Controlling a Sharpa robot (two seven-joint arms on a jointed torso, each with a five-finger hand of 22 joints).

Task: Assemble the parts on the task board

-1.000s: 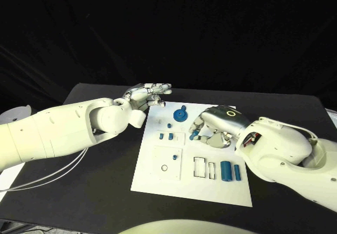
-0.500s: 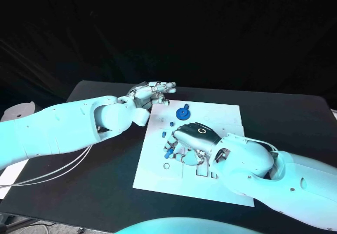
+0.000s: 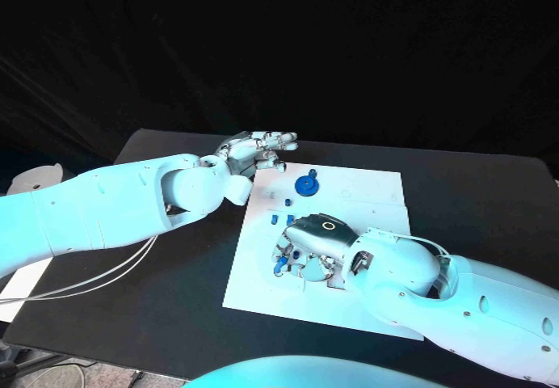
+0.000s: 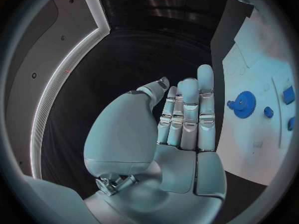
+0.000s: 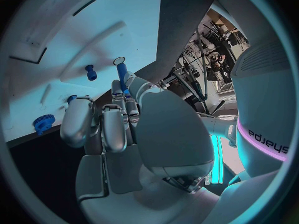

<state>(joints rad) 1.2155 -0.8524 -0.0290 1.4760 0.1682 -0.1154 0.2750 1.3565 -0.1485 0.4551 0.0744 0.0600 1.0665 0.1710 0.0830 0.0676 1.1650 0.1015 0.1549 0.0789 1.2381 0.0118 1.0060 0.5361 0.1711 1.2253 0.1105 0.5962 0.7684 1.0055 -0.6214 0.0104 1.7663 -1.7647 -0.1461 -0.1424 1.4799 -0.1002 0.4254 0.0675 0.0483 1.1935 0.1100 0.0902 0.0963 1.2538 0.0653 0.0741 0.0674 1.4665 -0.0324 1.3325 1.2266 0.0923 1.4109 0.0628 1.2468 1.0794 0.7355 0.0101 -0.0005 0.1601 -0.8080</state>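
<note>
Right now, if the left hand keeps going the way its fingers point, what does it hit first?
Probably nothing: the left hand is open, fingers aimed past the board edge over bare table. The blue gear lies off to the side. Depth is unclear.

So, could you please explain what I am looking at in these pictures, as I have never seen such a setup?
This is a robot with two white arms, each ending in a silver hand. One picture looks down from its head; the two round ones come from cameras at its wrists. On the black table lies a white task board with a blue gear and small blue pieces on it. The left hand is beside the board's far corner, fingers out, holding nothing. The right hand is over the board and seems to pinch a blue pin at its fingertips.
</note>
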